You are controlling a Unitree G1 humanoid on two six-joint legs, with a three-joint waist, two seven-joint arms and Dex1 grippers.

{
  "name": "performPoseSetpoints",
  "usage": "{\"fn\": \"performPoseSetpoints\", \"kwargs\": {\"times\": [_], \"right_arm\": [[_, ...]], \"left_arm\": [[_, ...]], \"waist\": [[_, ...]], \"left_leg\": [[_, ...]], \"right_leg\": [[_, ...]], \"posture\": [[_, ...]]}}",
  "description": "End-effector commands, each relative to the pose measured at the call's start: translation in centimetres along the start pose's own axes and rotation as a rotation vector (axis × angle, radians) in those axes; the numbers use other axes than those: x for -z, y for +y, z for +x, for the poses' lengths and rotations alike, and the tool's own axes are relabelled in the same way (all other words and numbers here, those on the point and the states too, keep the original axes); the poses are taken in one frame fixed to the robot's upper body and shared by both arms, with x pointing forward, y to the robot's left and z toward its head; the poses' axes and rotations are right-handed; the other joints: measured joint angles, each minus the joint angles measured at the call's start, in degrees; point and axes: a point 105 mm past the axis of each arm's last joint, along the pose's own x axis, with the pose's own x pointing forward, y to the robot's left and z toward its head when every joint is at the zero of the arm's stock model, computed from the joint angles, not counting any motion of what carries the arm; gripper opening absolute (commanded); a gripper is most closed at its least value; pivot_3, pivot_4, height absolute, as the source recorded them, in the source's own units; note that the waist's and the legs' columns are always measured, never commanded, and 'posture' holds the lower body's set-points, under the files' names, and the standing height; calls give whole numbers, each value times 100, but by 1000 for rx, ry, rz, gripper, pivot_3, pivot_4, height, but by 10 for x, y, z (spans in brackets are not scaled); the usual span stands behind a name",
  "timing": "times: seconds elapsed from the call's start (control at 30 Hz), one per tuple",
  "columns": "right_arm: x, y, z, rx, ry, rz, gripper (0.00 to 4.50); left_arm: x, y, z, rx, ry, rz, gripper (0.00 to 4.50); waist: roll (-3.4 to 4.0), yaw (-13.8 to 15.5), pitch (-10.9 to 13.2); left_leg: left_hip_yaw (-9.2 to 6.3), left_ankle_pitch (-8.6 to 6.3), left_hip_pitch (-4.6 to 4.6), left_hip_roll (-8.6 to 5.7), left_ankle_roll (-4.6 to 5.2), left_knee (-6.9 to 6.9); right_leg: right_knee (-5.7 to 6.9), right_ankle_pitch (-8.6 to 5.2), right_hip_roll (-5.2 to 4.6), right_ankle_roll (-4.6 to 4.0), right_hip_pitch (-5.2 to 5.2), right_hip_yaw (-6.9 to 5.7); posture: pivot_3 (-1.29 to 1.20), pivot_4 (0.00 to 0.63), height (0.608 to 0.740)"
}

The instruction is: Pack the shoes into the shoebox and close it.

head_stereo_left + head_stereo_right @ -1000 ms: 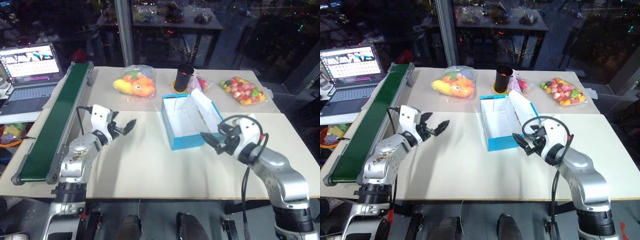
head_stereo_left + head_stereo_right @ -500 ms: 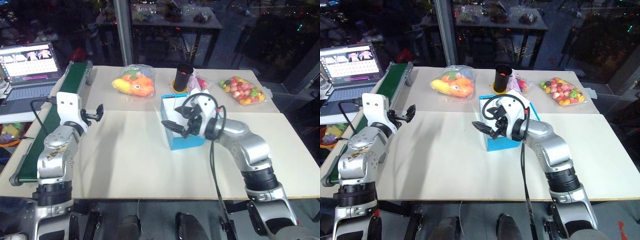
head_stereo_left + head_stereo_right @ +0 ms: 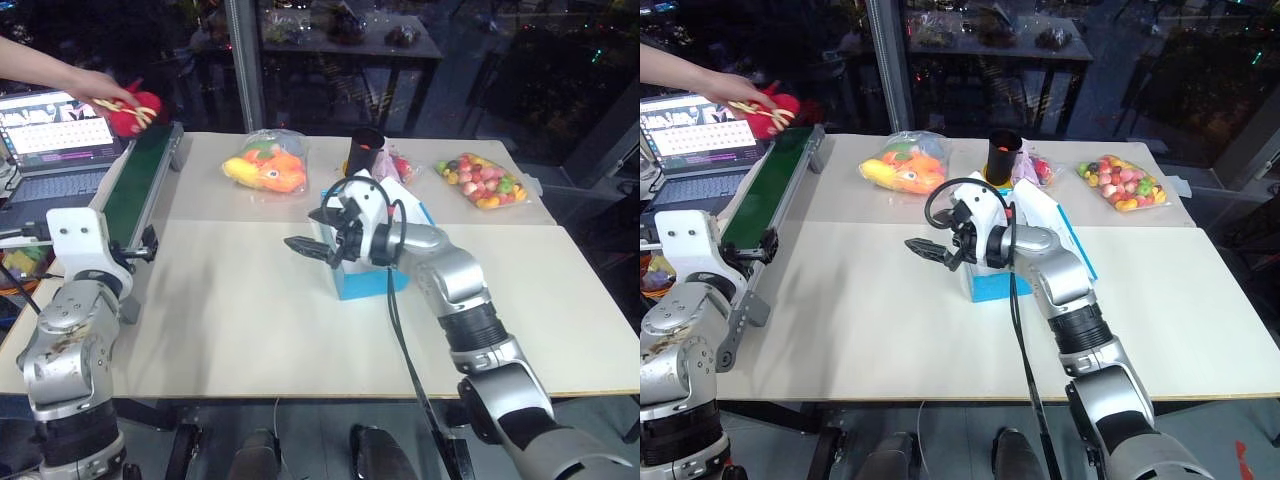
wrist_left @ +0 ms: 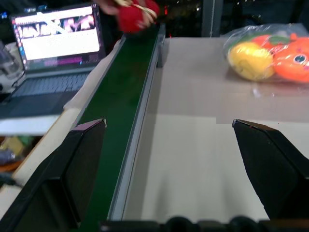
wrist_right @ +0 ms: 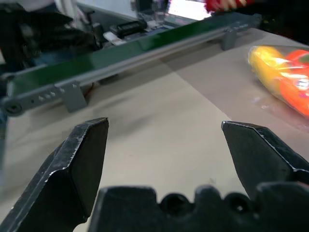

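— Where are the arms?
— Right gripper (image 3: pixel 312 232) reaches level across the shoebox (image 3: pixel 368 281), jaws spread, empty. Left gripper (image 4: pixel 169 145) faces the conveyor (image 3: pixel 128 190), wide apart.
— The shoes (image 3: pixel 133 110)?
— In a person's hand (image 3: pixel 100 90) above the belt's far end.

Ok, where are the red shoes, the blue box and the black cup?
Small red fabric shoes (image 3: pixel 132 110), left eye view, red side.
Bright blue cardboard shoebox (image 3: pixel 362 283), left eye view, front wall.
Black cup (image 3: pixel 367 146), left eye view, side.

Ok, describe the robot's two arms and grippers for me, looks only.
Both arms are silver-grey metal with black joint rings. Each ends in a white wrist block: left gripper, right gripper. The fingers are black, blocky and angular-tipped. A black cable loops along the right arm.
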Motion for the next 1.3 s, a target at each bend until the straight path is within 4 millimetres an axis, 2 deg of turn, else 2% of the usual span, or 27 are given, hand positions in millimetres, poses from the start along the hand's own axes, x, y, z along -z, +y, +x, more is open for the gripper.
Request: {"fn": "performPoseSetpoints", "kwargs": {"times": [0.03, 0.3, 0.57, 0.77, 1.3], "right_arm": [[-15, 2, 3, -7, -49, -44, 4395], [-13, 12, 5, -32, -54, -40, 4395], [-20, 16, 4, -40, -72, -54, 4395], [-20, 17, 3, -35, -75, -58, 4395], [-20, 13, -3, 1, -58, -68, 4395]], "left_arm": [[-13, 6, -3, -27, -45, 6, 4500], [-8, 14, 11, -49, -27, -11, 4500], [-6, 34, 25, -83, -18, -31, 4500], [-3, 38, 37, -89, -15, -45, 4500], [39, 47, 56, -118, 50, -68, 4500]], "waist": [[0, 7, 0], [0, 1, 0], [0, -3, 0], [-1, -2, 0], [-1, -2, 0]], "left_leg": [[0, 0, 0, 0, 0, 0], [0, 0, 1, 0, -2, 0], [-1, 0, -2, 2, -2, -2], [0, 0, -4, 3, -3, -6], [0, 1, -7, 3, -4, -9]], "right_leg": [[0, 0, 0, 0, 0, 0], [21, -7, 1, -10, -10, 0], [66, -24, 5, -30, -40, 1], [66, -25, 5, -32, -44, 1], [69, -24, 5, -32, -50, 1]], "posture": [[0, 150, 733], [0, 150, 733], [0, 150, 733], [0, 150, 733], [0, 150, 733]]}}
